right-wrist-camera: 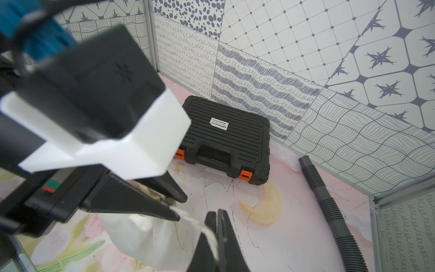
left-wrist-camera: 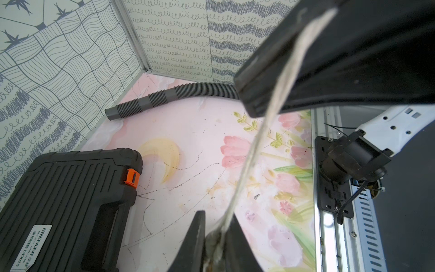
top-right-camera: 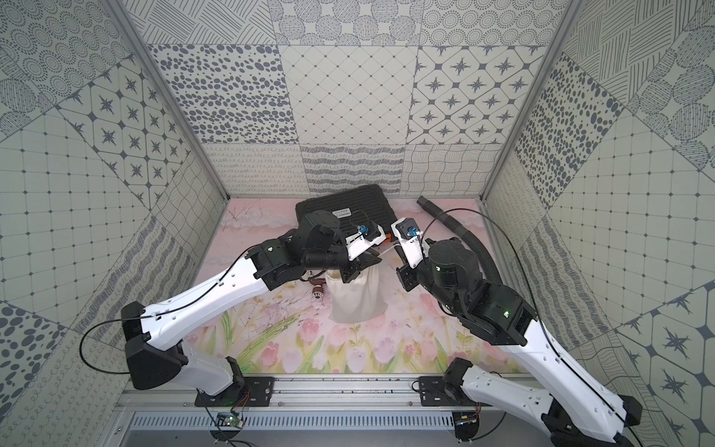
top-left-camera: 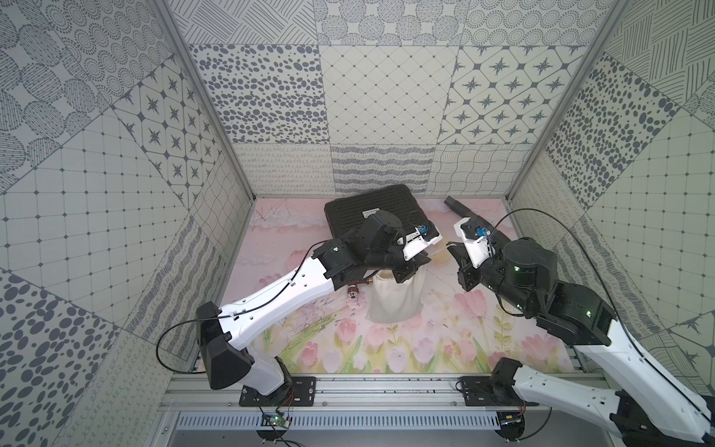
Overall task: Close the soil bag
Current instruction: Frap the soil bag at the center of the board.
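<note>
The soil bag [top-left-camera: 394, 300] is a cream-white cloth sack standing upright in the middle of the floral mat, seen in both top views. My left gripper [left-wrist-camera: 215, 216] is shut on the right side of the bag's rim, with bunched cloth pinched between its fingers. A thin white cord [left-wrist-camera: 254, 146] runs taut from that rim to my right gripper [right-wrist-camera: 216, 213], a short way to the bag's right, which is shut on the cord. The right wrist view shows the bag [right-wrist-camera: 146, 237] hanging below the left gripper [right-wrist-camera: 175, 208]. The mouth of the bag is partly hidden by the left gripper.
A black tool case [top-left-camera: 360, 216] with orange latches lies behind the bag by the back wall. A grey corrugated hose [top-left-camera: 479, 220] lies at the back right. A small reddish-brown metal piece [top-left-camera: 353, 291] lies on the mat left of the bag. Patterned walls enclose three sides.
</note>
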{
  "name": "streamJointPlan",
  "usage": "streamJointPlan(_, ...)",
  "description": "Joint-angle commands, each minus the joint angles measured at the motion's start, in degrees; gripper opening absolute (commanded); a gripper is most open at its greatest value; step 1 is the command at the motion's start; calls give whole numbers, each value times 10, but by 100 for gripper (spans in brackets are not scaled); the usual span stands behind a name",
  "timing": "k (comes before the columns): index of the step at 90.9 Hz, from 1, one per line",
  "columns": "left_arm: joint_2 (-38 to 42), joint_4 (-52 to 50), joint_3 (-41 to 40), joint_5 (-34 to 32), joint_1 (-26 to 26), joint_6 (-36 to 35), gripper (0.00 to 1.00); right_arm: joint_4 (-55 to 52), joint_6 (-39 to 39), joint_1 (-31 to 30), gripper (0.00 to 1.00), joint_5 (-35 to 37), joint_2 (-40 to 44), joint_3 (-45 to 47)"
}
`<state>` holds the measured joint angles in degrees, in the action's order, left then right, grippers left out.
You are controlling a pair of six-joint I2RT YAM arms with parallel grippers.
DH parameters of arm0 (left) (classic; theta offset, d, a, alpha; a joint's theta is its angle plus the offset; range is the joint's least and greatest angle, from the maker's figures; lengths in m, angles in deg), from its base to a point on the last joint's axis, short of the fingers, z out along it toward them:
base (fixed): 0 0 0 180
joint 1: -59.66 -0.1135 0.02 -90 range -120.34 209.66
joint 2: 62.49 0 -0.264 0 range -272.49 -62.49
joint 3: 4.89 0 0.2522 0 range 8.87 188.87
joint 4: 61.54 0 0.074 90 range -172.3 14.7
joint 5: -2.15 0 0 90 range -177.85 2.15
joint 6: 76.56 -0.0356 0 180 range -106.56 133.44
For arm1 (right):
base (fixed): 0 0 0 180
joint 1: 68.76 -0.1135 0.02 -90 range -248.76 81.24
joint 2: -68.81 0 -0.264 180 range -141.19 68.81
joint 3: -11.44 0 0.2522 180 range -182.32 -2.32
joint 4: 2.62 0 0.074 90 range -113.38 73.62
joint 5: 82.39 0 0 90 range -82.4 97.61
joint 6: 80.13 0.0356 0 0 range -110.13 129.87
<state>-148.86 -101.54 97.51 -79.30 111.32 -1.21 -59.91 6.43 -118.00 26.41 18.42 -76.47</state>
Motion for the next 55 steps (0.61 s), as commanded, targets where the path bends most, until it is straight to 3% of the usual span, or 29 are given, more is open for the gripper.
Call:
streamJointPlan(1, 5, -49, -6, -36, -1, -4, 19, 76, -1, 2, 0, 32, 28, -30)
streamJointPlan(55, 3, -63, -1, -51, -1, -6, 20, 78, -7, 6, 0, 32, 29, -41)
